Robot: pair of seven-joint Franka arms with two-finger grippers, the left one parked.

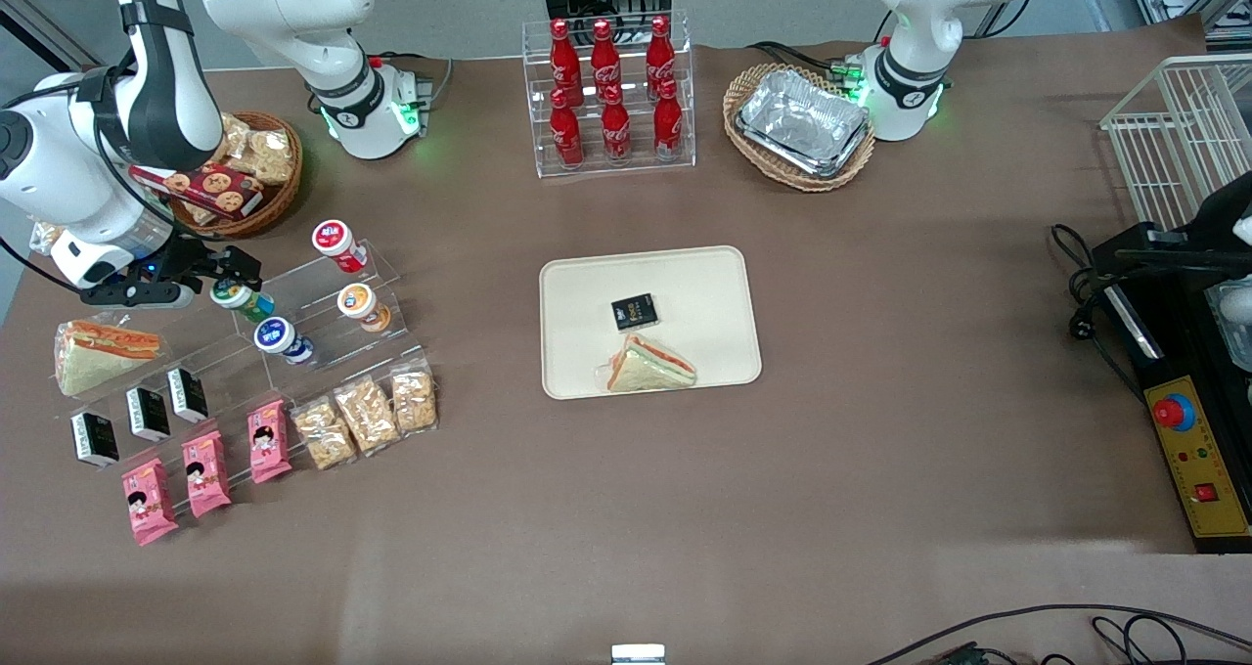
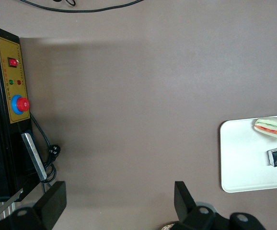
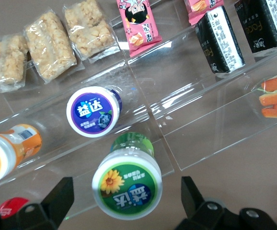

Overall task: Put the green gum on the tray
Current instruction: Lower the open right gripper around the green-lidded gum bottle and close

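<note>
Reach step: the gripper (image 3: 124,201) hangs spread wide around the green gum (image 3: 127,183) on the clear rack (image 1: 323,318), nothing grabbed; next it needs to clamp, then carry to the tray (image 1: 704,284).

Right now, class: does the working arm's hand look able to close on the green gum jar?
Probably yes: the hand is open right above the green gum, fingers on either side, nothing between them and it.

Robot lab: emergency-stop box (image 1: 1195,455) beside staged snacks.
</note>
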